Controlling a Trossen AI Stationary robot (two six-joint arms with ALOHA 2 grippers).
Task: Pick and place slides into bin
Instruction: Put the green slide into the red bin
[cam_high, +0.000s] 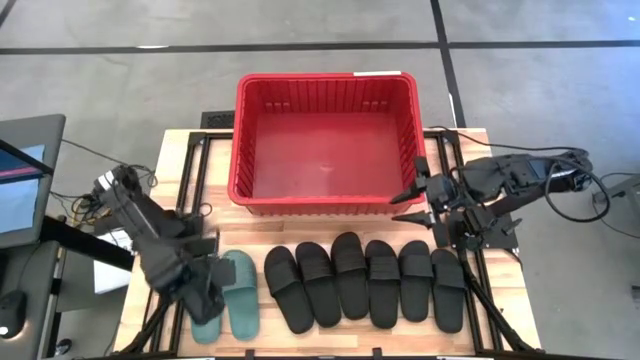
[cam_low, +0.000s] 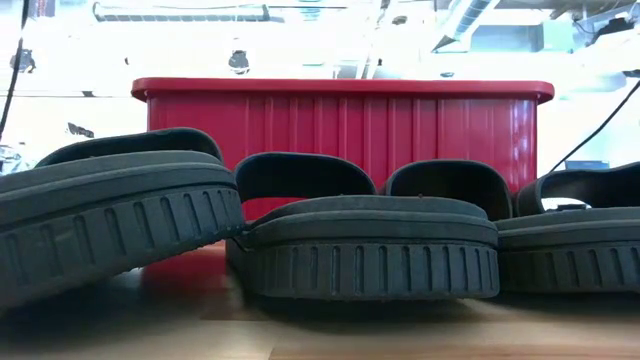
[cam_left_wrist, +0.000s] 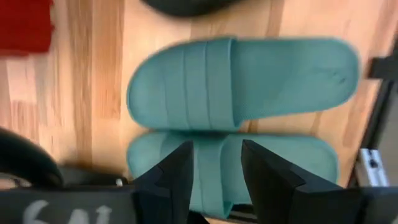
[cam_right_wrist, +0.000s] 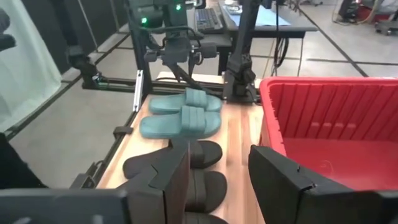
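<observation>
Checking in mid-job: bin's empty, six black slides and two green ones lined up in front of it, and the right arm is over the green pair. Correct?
Wrong arm. The left end effector is over the green pair, as the high view shows; the right end effector is by the bin. The rest is correct.

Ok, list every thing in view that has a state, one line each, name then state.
bin: upright, empty.
green slides: side by side on the table, not picked up.
black slides: six in a row on the table, untouched.
left gripper: open, over the strap of one green slide, not closed on it.
right gripper: open, holding nothing, beside the bin.
</observation>
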